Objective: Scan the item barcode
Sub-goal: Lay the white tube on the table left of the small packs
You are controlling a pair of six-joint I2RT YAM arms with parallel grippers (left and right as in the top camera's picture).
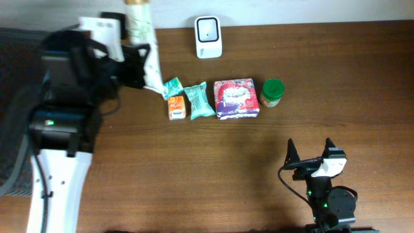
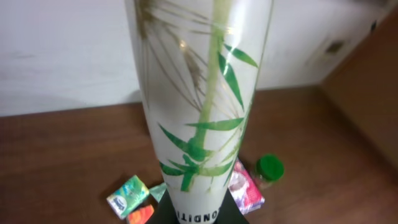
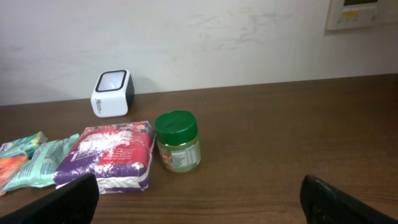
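My left gripper (image 1: 136, 65) is shut on the item, a tall white bottle (image 1: 141, 39) printed with green bamboo, and holds it above the table's far left. In the left wrist view the bottle (image 2: 202, 93) fills the middle, its lower end between the dark jaws at the bottom edge. No barcode shows on it. The white scanner (image 1: 208, 37) stands at the back centre, to the right of the bottle, also seen as a small box (image 3: 112, 93). My right gripper (image 1: 310, 150) stands open near the front right, its fingers (image 3: 68, 202) wide apart and empty.
A row lies mid-table: an orange packet (image 1: 176, 107), a teal packet (image 1: 199, 100), a purple-and-red package (image 1: 236, 98) and a green-lidded jar (image 1: 272, 93). The jar (image 3: 178, 142) stands ahead of my right gripper. A white wall runs behind the table.
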